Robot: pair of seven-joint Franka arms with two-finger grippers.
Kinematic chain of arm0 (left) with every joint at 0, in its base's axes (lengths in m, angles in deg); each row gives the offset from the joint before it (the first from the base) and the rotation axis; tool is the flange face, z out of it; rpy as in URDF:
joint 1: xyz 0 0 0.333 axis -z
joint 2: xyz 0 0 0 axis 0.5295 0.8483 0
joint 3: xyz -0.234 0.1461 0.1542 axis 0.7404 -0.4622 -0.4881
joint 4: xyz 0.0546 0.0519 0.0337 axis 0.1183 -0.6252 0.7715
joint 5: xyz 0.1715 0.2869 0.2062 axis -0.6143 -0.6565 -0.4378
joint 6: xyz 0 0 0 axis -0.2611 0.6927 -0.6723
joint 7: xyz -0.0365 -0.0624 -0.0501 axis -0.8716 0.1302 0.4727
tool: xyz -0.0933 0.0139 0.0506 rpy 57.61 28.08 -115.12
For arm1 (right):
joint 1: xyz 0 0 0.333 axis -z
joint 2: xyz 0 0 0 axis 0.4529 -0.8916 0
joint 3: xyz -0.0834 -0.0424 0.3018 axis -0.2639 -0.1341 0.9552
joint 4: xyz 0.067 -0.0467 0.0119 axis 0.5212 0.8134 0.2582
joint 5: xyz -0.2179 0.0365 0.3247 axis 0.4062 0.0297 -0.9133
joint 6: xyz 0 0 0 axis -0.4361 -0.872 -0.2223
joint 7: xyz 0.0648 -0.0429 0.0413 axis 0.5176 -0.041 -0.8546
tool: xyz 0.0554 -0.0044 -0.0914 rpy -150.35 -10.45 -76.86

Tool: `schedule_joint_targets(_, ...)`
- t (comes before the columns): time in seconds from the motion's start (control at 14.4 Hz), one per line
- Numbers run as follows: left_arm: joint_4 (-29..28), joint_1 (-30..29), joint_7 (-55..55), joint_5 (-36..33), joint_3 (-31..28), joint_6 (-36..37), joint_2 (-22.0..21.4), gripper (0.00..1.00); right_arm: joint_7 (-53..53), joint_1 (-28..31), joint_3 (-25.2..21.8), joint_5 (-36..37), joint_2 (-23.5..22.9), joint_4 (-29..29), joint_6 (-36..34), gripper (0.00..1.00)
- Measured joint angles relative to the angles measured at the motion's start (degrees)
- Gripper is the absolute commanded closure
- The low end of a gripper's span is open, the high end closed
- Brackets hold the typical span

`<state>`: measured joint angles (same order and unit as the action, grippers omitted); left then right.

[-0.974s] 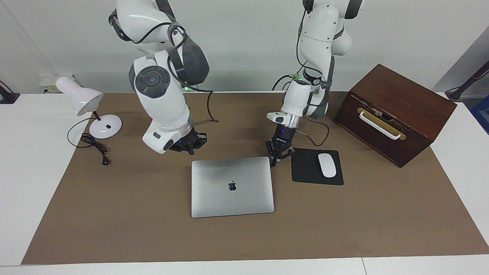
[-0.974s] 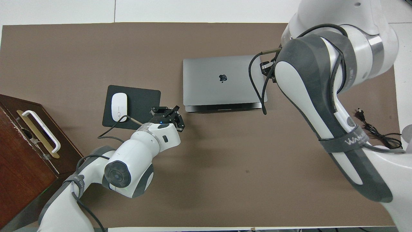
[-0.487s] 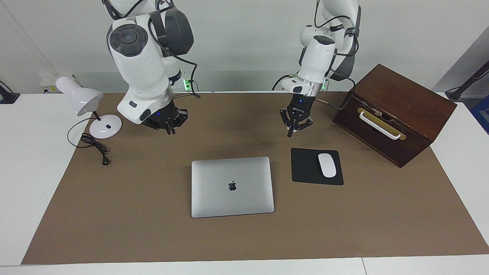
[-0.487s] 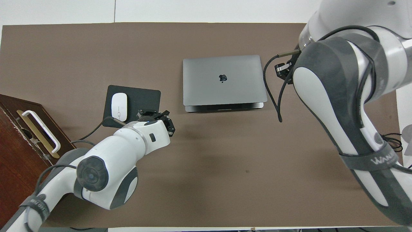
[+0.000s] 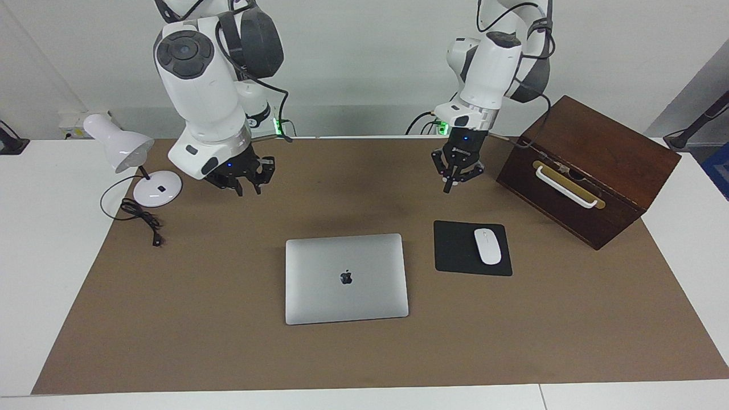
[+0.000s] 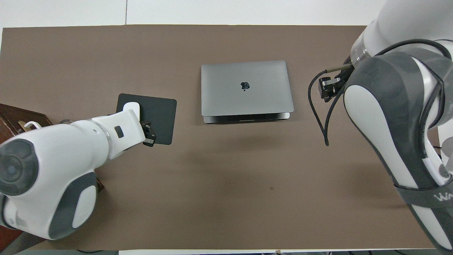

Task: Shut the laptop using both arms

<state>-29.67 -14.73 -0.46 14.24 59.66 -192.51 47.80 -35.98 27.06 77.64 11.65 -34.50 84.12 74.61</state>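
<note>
Left gripper (image 5: 447, 188): raised in the air above bare brown mat, on the robots' side of the mouse pad; fingertips pressed together, holding nothing. In the overhead view its black tip (image 6: 150, 134) shows over the near edge of the mouse pad.

Right gripper (image 5: 246, 189): raised above bare mat toward the right arm's end of the table, near the lamp; fingers spread apart, holding nothing.

Laptop (image 5: 346, 278): 1 unit, silver-grey, lid shut flat with the dark logo facing up. It lies mid-table on the mat, farther from the robots than both grippers and well apart from each; it sits between the 2 of them along the table's length. Neither gripper touches it.

Mouse pad (image 5: 455, 250): 1, black, just beside the laptop toward the left arm's end.

Mouse (image 5: 487, 246): 1, white, resting on the pad.

Wooden box (image 5: 592, 154): 1, dark, with a white handle, at the left arm's end and nearer the robots than the pad.

Desk lamp (image 5: 122, 149): 1, white, at the right arm's end, its black cord (image 5: 139, 219) coiled beside its base.

Mat (image 5: 228, 341): brown, covering the white table (image 5: 34, 256).
</note>
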Motion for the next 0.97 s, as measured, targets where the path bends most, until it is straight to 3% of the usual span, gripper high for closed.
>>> schedule_joint_targets(0.07, 1.9, -1.5, 0.0, 0.0, 0.0, 2.6, 0.0, 0.66, 0.0, 0.0, 0.0, 0.0, 0.2, 0.0, 0.0, 0.0)
schedule_joint_targets(0.14, 3.4, -2.8, 0.0, 0.0, -0.1, 4.6, 0.0, 0.43, 0.0, 0.1, 0.0, 0.0, 0.4, 0.0, 0.0, 0.0)
schedule_joint_targets(0.21, 4.7, -3.9, 0.0, 0.0, -0.1, 6.3, 0.1, 0.27, 0.0, 0.4, 0.0, 0.0, 0.8, 0.0, 0.0, 0.0)
schedule_joint_targets(0.28, 5.9, -5.0, 0.0, 0.0, 0.0, 7.9, 0.1, 0.02, 0.0, 0.6, 0.0, 0.0, 1.1, 0.0, 0.0, 0.0)
schedule_joint_targets(0.97, 14.6, -13.8, 0.0, -1.0, 0.0, 20.4, 0.3, 0.0, 0.0, 2.0, -0.2, 0.0, 5.0, 0.6, -2.2, 0.0)
